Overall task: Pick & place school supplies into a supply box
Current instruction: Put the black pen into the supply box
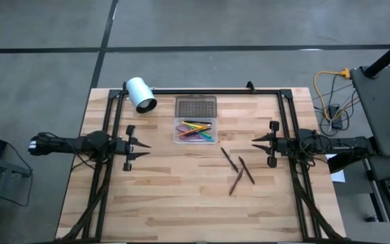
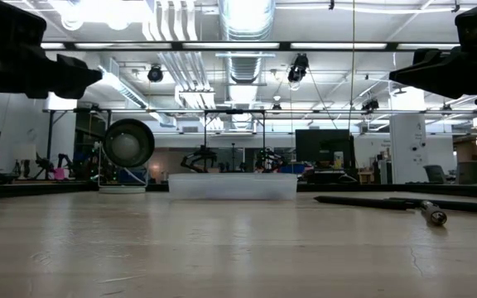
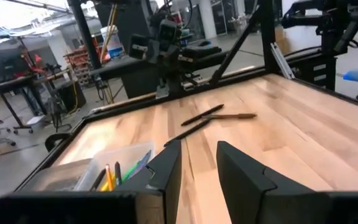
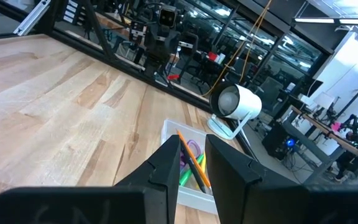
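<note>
Three dark pencils (image 1: 237,171) lie on the table (image 1: 168,203) beside the supply box (image 1: 195,131). Left gripper (image 1: 145,146) and right gripper (image 1: 254,142) hover apart, jaws seemingly slightly spread, empty.

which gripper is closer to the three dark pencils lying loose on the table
Right. The right gripper hovers just beside the dark pencils, a little toward the table's far side. The left gripper hangs across the table, to the left of the supply box.

Robotics lab or workshop: exposed ceiling ducts (image 2: 247,16), strip lights, other robot rigs (image 4: 164,28), workbenches, concrete floor (image 1: 39,34).
</note>
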Robot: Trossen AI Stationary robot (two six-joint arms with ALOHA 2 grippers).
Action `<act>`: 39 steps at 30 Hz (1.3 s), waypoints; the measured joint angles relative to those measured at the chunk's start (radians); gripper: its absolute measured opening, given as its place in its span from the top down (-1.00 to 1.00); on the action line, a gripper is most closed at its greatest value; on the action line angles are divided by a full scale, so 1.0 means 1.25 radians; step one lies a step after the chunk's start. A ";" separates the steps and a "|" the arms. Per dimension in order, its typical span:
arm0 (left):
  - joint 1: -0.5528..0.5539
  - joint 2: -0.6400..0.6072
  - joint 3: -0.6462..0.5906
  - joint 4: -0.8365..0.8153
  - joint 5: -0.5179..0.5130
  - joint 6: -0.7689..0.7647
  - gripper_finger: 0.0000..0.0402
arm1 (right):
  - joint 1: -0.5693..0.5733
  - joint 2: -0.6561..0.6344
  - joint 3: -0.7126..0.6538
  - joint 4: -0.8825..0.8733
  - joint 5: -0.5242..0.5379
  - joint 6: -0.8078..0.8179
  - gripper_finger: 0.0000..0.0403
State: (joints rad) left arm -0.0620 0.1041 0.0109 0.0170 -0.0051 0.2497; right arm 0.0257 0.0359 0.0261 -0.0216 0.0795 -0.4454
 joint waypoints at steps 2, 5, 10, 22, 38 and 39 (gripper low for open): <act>0.000 0.009 0.000 0.000 0.000 0.000 0.57 | 0.000 0.000 0.000 0.000 0.000 0.000 0.66; 0.000 0.016 0.000 0.000 0.000 0.000 0.57 | 0.000 0.000 0.000 0.000 0.000 0.000 0.66; 0.000 0.018 0.000 0.000 0.001 -0.001 0.57 | 0.000 0.000 0.000 0.000 0.000 0.000 0.66; 0.000 0.009 0.013 0.001 0.000 -0.023 0.57 | 0.000 0.000 0.000 0.000 0.000 0.000 0.66; 0.000 0.011 0.000 0.002 0.002 -0.037 0.57 | 0.000 0.000 0.000 0.000 0.000 0.000 0.66; 0.000 0.011 0.000 0.002 0.002 -0.037 0.57 | 0.000 0.000 0.000 0.000 0.000 0.000 0.66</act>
State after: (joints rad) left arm -0.0620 0.1184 0.0113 0.0193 -0.0025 0.2031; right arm 0.0257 0.0364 0.0265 -0.0216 0.0795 -0.4454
